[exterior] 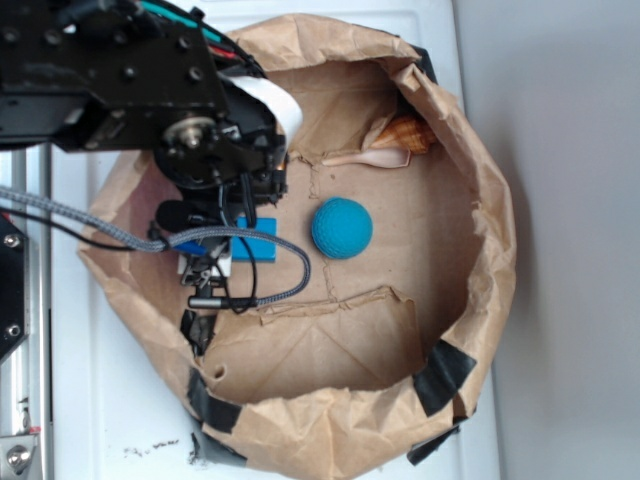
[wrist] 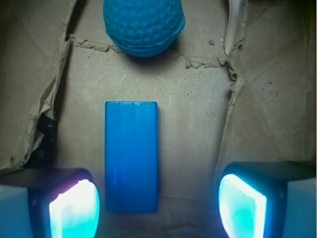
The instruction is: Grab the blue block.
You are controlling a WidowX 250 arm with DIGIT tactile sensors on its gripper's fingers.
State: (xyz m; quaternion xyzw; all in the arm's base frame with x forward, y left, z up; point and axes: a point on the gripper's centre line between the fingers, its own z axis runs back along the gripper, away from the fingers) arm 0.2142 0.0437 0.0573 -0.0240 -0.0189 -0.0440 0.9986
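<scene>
Pincer spread wide, straddling the blue block lying flat on the paper, ball just beyond.

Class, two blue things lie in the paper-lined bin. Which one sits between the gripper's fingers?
The blue block, the flat rectangular one with smooth faces. It lies between the open fingers, nearer one of them. The round dimpled ball rests beyond it, outside the gripper.

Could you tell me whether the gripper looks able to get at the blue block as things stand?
Probably yes: the gripper is open, its jaws straddle the blue block, and nothing lies between. The ball sits clear beyond.
</scene>
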